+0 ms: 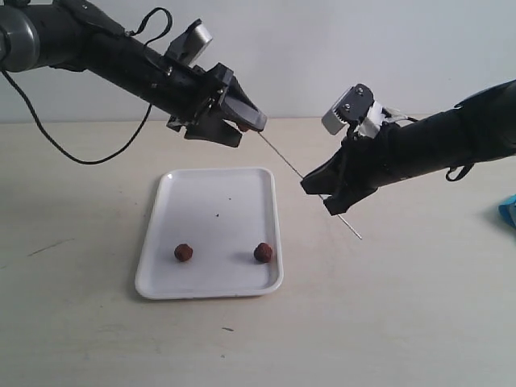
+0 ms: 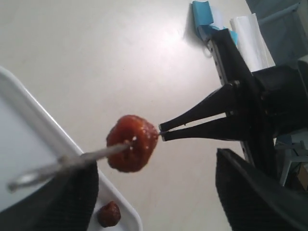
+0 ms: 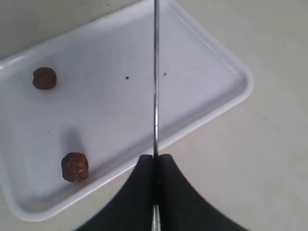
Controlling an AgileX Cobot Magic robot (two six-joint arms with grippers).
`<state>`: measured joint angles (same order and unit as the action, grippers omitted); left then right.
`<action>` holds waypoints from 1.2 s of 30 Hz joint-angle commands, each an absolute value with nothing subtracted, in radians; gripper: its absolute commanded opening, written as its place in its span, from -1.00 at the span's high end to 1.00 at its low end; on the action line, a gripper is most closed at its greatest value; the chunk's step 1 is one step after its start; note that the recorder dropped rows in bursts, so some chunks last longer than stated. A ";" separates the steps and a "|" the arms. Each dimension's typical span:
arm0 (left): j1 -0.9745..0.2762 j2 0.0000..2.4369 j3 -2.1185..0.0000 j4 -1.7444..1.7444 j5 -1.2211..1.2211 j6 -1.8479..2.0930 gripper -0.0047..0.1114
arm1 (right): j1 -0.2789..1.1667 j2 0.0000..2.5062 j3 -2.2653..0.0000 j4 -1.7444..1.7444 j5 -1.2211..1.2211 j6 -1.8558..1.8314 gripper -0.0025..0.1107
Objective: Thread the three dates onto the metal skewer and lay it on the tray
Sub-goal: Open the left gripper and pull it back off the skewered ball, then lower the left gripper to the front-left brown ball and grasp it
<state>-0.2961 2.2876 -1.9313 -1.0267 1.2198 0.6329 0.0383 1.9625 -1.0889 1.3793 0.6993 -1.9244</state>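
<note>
The white tray (image 1: pixel 210 201) lies on the table with two dates on it, one (image 1: pixel 184 252) to the left and one (image 1: pixel 263 252) to the right. The third date (image 2: pixel 132 143) is pierced on the metal skewer (image 1: pixel 310 187), whose blurred tip sticks out past it. My left gripper (image 1: pixel 242 125) is open around that date; its fingers (image 2: pixel 250 192) stand wide apart. My right gripper (image 1: pixel 322 192) is shut on the skewer lower down, above the table to the right of the tray. In the right wrist view the skewer (image 3: pixel 155 77) runs over the tray (image 3: pixel 216 62) from the right gripper (image 3: pixel 155 159).
A blue object (image 1: pixel 508 214) lies at the table's right edge; in the left wrist view blue (image 2: pixel 204 14) and white (image 2: pixel 250 33) items sit beyond the right arm. A black cable (image 1: pixel 81 153) hangs at the back left.
</note>
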 commanded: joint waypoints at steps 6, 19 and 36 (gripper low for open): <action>-0.249 2.249 -1.930 -1.058 1.221 0.650 -0.24 | 0.035 1.952 -1.095 1.506 0.708 -1.914 0.96; -0.219 2.249 -1.930 -0.936 1.221 0.652 -0.24 | 0.035 1.952 -1.093 1.673 0.791 -1.949 0.96; -0.219 2.249 -1.930 -0.752 1.221 0.654 -0.24 | 0.035 1.952 -1.051 1.744 0.809 -1.863 0.96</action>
